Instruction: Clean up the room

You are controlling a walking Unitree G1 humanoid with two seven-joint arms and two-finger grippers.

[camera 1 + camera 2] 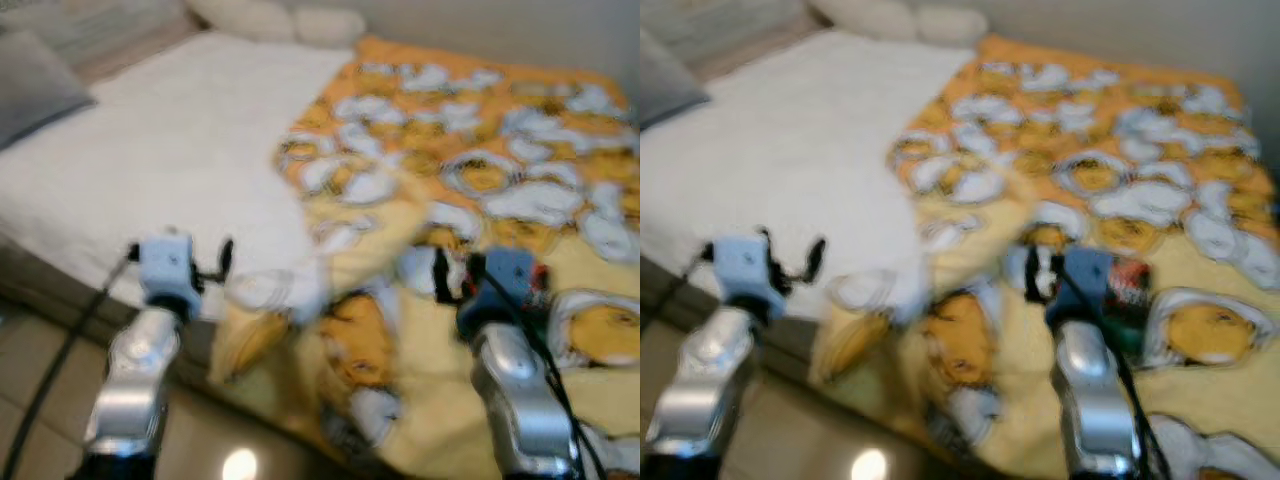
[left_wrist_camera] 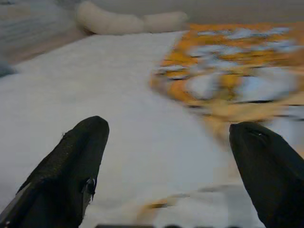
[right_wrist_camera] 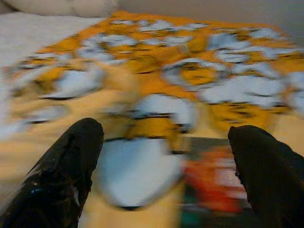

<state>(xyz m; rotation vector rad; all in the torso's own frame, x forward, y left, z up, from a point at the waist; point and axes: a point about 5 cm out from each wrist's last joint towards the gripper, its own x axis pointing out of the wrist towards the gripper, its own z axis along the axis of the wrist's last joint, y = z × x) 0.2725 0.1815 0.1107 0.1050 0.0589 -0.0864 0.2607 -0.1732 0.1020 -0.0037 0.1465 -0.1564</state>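
a small red and dark green flat packet [image 1: 1128, 290] lies on the yellow and orange patterned blanket [image 1: 470, 150], just beside and slightly right of the right gripper [image 3: 166, 156], whose black fingers are spread wide and empty. the right arm is clearly nearer; the left gripper [image 2: 166, 166], equally open and empty, hovers over the white bed sheet [image 1: 170, 150], well apart from it.

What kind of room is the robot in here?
Most likely a bedroom: a bed with a white sheet, a yellow patterned blanket spread over it, and pillows at its head.
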